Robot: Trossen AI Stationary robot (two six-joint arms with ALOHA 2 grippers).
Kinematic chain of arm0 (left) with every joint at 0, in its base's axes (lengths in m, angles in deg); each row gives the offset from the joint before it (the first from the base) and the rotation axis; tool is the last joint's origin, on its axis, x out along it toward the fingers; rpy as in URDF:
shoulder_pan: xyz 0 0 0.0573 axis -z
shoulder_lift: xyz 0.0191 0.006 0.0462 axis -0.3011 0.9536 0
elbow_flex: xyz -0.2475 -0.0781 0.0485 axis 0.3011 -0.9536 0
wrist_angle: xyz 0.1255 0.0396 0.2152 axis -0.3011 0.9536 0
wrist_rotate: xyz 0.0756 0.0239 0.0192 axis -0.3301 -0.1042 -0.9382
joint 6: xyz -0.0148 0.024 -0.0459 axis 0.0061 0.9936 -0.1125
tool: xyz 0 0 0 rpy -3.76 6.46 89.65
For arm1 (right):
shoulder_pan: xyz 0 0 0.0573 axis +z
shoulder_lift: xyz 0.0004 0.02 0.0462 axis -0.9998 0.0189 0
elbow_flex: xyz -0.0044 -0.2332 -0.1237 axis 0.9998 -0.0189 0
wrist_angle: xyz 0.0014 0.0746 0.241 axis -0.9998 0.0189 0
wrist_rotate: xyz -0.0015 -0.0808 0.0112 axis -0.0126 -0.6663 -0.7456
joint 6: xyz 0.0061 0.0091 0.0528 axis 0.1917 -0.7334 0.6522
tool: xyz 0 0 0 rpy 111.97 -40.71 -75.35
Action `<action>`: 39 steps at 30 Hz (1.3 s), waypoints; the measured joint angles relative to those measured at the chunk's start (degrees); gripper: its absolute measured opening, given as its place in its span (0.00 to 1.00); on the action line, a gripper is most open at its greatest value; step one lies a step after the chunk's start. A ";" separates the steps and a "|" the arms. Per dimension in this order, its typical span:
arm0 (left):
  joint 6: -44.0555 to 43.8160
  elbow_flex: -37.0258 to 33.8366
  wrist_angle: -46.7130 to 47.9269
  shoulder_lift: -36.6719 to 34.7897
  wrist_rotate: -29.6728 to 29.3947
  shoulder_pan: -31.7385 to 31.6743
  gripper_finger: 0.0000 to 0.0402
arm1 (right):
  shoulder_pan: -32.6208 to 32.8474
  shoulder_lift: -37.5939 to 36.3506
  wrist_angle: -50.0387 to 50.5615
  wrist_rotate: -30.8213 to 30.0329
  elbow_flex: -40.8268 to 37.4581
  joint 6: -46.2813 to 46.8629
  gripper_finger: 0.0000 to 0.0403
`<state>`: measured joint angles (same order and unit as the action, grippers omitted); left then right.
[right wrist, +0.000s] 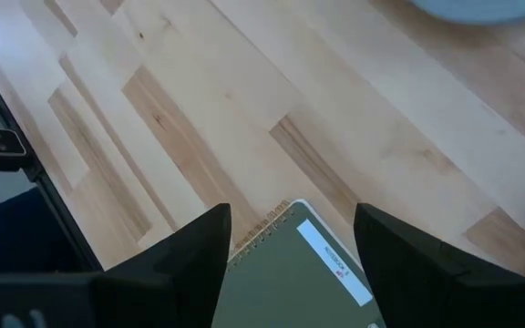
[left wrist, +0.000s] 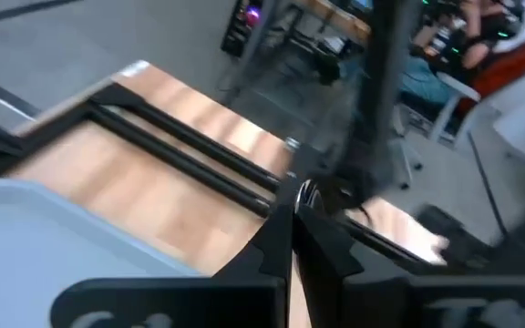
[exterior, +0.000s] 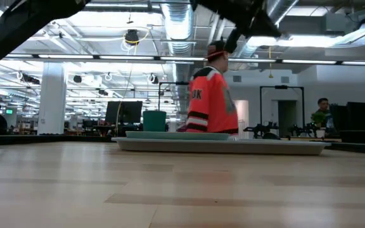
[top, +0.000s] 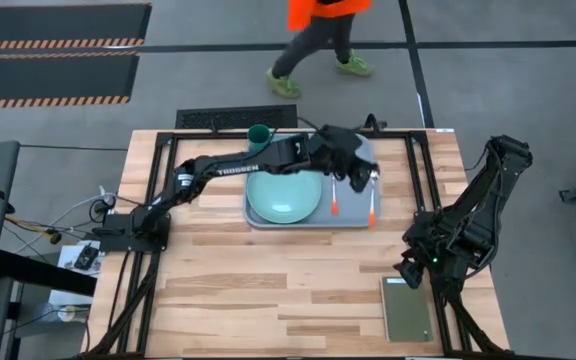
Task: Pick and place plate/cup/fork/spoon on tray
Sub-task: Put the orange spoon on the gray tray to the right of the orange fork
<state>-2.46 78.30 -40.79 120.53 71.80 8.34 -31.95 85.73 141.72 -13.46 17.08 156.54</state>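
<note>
One plate (top: 284, 195), one cup (top: 259, 134), one fork (top: 335, 196) on tray (top: 253, 217).
Left gripper (top: 353, 172) closed on one spoon above tray; right gripper (right wrist: 290, 239) part open, empty, over one green notebook (top: 408, 308).

Beyond my pale wooden desk (top: 298, 270): grey floor (top: 528, 90), hazard-striped black mats (top: 53, 50), ceiling ducts (exterior: 176, 25), strip lighting.

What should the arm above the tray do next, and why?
Probably lower the left gripper and release the spoon on the tray. Its fingers are shut on the spoon, and the plate and one orange-handled utensil already lie on the tray, the cup at its far corner. The right gripper waits, open, above a green notebook.
</note>
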 joint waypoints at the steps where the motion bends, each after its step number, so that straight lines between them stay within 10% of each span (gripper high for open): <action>1: 0.27 -0.43 -0.44 0.06 0.10 -0.84 0.00 | 0.00 0.00 0.02 -0.36 0.00 0.00 0.65; 39: 6.36 -7.27 -7.58 11.85 5.78 -11.88 0.00 | -0.50 -0.02 1.49 -3.50 0.00 -0.17 0.65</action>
<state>3.90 71.04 -48.37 132.38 77.58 -3.53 -32.45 85.71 143.20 -16.96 17.08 156.37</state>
